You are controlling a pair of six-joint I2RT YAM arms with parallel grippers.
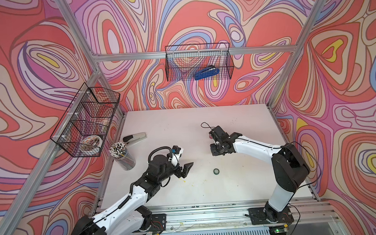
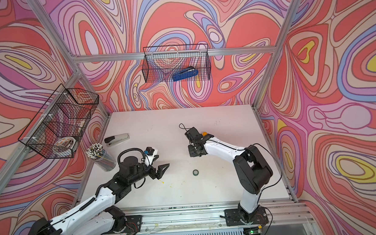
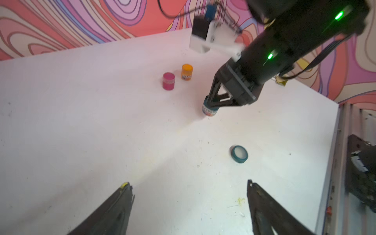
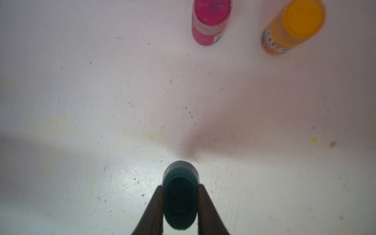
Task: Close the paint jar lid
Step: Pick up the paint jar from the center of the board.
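The open paint jar (image 4: 181,169), dark teal with a striped label (image 3: 209,110), stands on the white table. My right gripper (image 4: 180,186) points down over it and is shut on its neck, one finger on each side. In both top views the right gripper (image 1: 217,150) hides the jar. The teal lid (image 1: 216,171) (image 3: 239,154) lies loose on the table, nearer the front than the jar, inside facing up. My left gripper (image 1: 188,170) (image 3: 188,183) hovers left of the lid, open, with nothing between its fingers.
A capped pink jar (image 3: 168,81) and a capped orange jar (image 3: 187,71) stand just behind the held jar. A stapler (image 1: 134,138) and a cup of pencils (image 1: 121,155) sit at the table's left. Wire baskets (image 1: 85,121) (image 1: 198,64) hang on the walls.
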